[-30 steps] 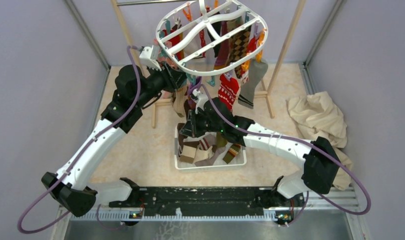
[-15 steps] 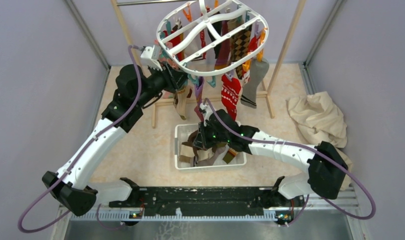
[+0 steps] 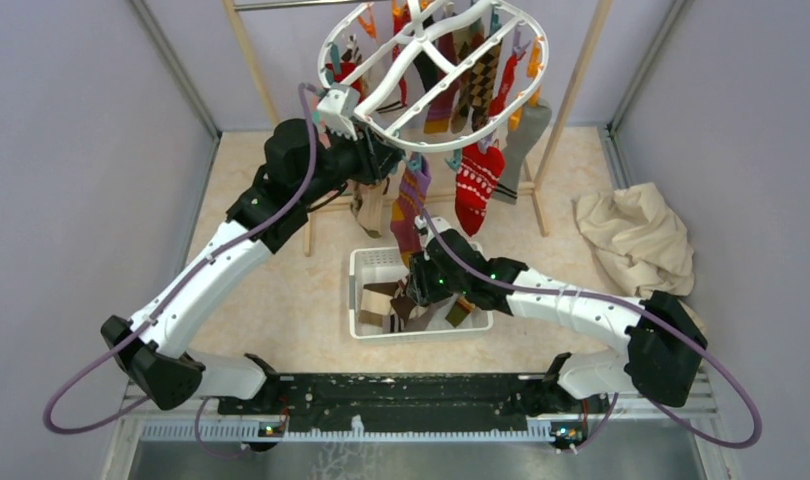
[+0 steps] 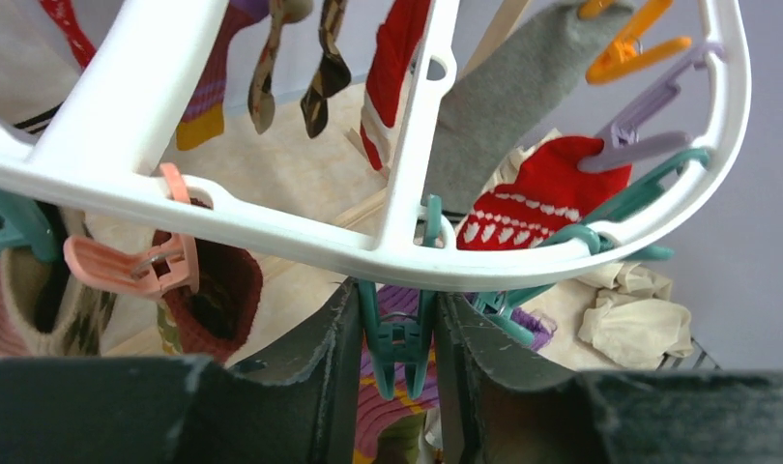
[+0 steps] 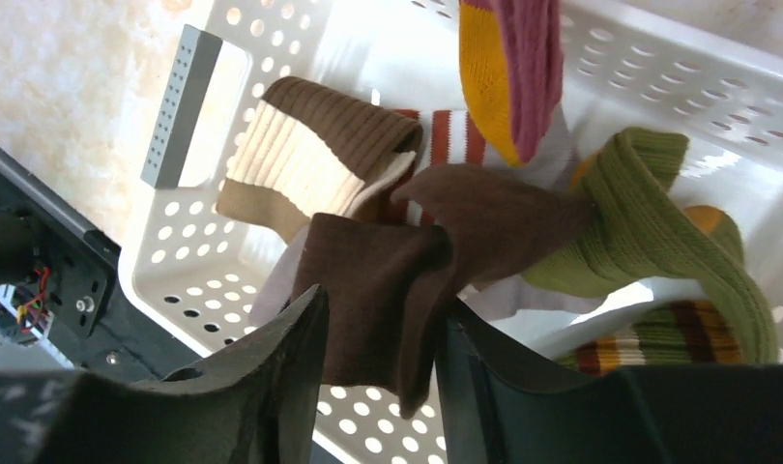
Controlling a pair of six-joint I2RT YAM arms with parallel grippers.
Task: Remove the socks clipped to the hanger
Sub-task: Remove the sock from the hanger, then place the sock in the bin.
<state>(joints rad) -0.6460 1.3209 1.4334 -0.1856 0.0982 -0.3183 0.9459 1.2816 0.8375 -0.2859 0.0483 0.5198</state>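
The white oval hanger (image 3: 459, 127) hangs at the back with several socks clipped round it, among them a red patterned one (image 3: 476, 190) and a grey one (image 3: 526, 135). My left gripper (image 4: 397, 377) is under the hanger's rim (image 4: 272, 237), shut on a teal clip (image 4: 397, 338) that holds no sock. My right gripper (image 5: 383, 367) hovers low over the white basket (image 3: 366, 255). Its jaws stand open, and a dark brown sock (image 5: 388, 280) hangs loose between them.
The basket (image 5: 175, 280) holds a brown-and-cream sock (image 5: 301, 155), a green one (image 5: 649, 232) and striped ones. A wooden pole rack (image 3: 571, 90) carries the hanger. A crumpled beige cloth (image 3: 636, 235) lies at the right. Grey walls close in on both sides.
My right gripper came down towards the basket with the brown sock and opened its jaws. The left arm and the hanger swung to the right, still on the clip.
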